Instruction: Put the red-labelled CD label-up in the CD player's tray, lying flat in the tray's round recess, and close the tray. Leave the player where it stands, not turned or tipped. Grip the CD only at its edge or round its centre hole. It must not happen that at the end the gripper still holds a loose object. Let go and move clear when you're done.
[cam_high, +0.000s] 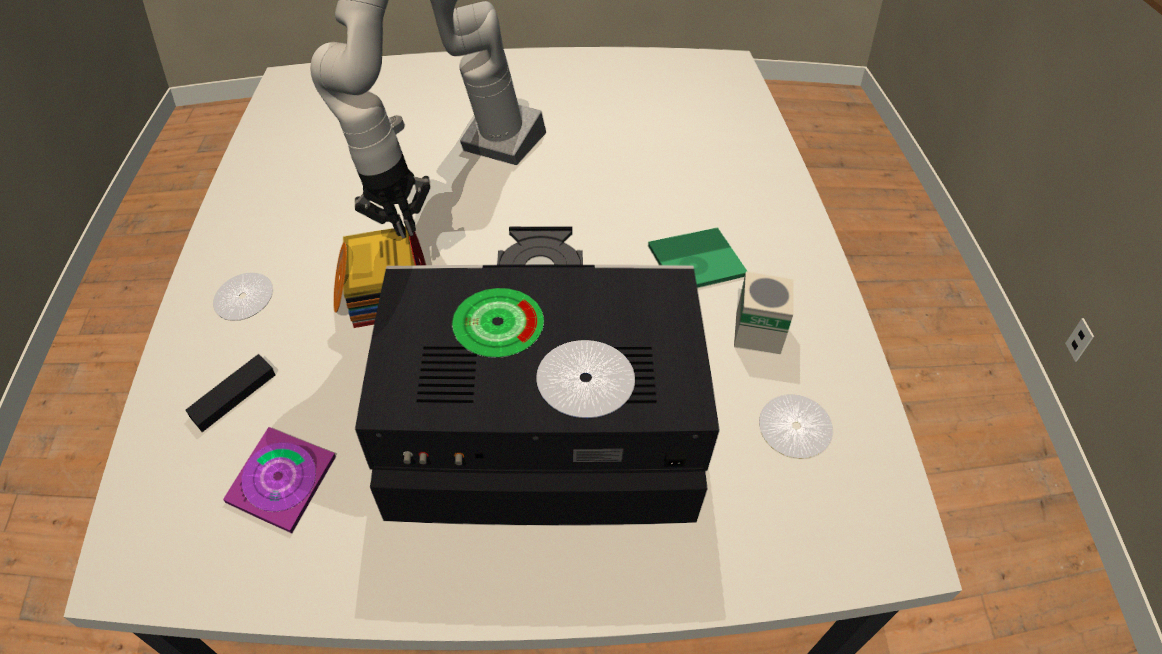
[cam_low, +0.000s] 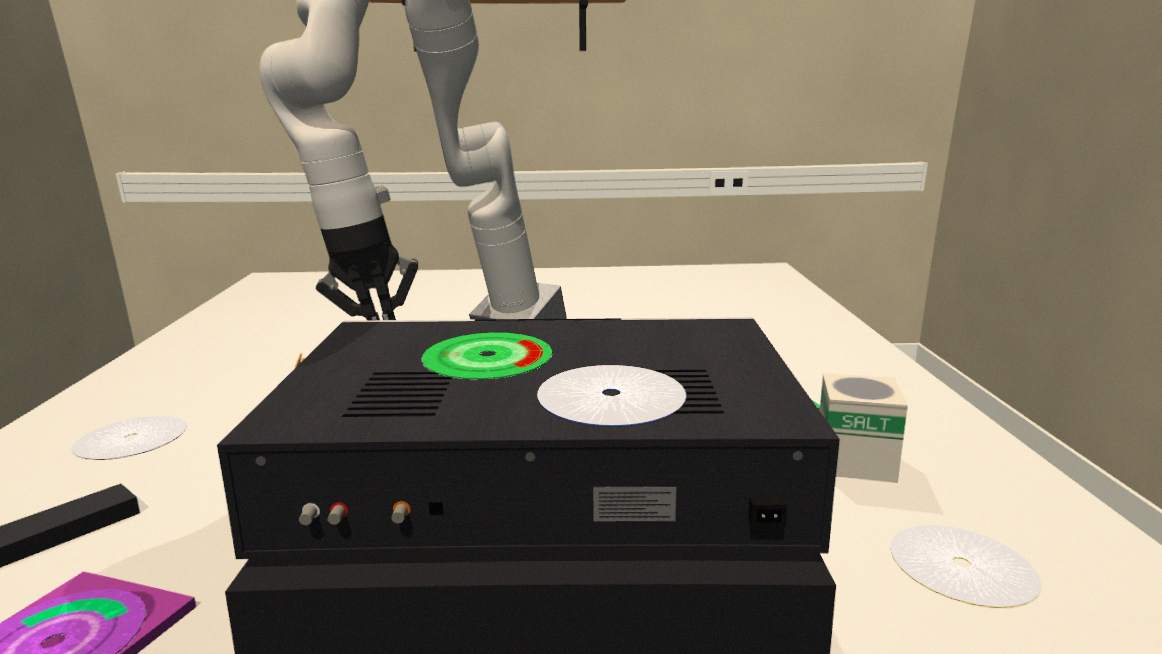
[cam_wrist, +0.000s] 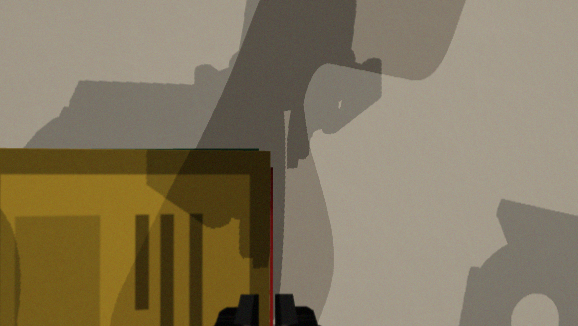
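Note:
The red-labelled CD (cam_high: 417, 250) (cam_wrist: 271, 225) stands on edge, leaning against the right side of a stack of cases with a yellow one (cam_high: 369, 255) (cam_wrist: 100, 200) on top, left of the player's front. My gripper (cam_high: 404, 227) (cam_low: 379, 312) (cam_wrist: 272, 310) points down right over the CD's top rim with its fingers almost together. In the wrist view the thin red rim runs into the slit between the fingertips. The black CD player (cam_high: 390, 308) (cam_low: 487, 487) stands mid-table. Its tray (cam_high: 520, 243) is out on the far side with its round recess empty.
A green CD with a red arc (cam_high: 497, 320) (cam_low: 486, 354) and a white disc (cam_high: 585, 383) (cam_low: 611, 397) lie on the player's top. White discs (cam_high: 242, 295) (cam_high: 795, 425), a green case (cam_high: 696, 255), a salt box (cam_high: 764, 312), a black bar (cam_high: 230, 391) and a purple case (cam_high: 280, 477) lie around.

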